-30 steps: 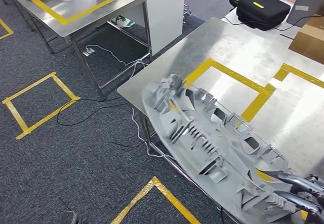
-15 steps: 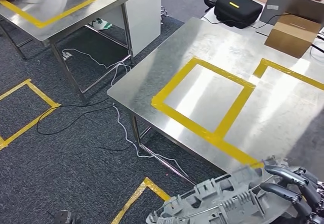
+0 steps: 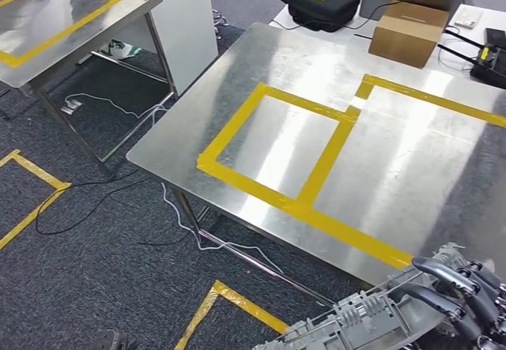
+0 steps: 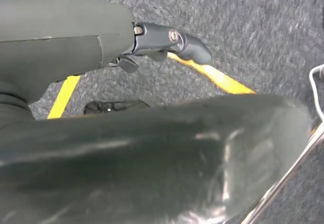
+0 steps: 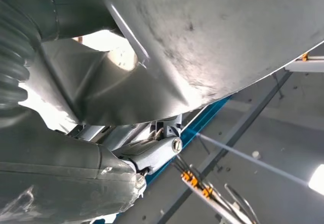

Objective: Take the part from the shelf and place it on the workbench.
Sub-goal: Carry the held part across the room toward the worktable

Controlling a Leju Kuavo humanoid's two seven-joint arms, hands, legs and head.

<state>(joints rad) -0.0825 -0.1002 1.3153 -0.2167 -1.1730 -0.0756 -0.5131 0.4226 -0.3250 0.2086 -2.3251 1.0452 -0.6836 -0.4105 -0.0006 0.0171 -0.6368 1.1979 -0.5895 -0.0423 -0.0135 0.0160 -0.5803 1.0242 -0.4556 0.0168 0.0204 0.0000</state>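
Right hand [image 3: 462, 299] has its dark fingers [image 3: 444, 269] curled over the top edge of the long grey ribbed plastic part [image 3: 364, 322], gripping it. The part hangs low, off the near edge of the steel table [image 3: 179, 141], not yet over it. It's probably held by one end because it's too long to cup. Left hand [image 4: 168, 37]: no part surface lies against it in the wrist view, so it's empty. Yellow-taped rectangle [image 3: 281, 148] is bare, so there's room to land. The part must rise to clear the table lip. Cardboard box [image 3: 405, 34] and black case [image 3: 322, 2] sit close together at the far side.

Head view looks down; right wrist view sits close against the part [image 3: 358, 322].
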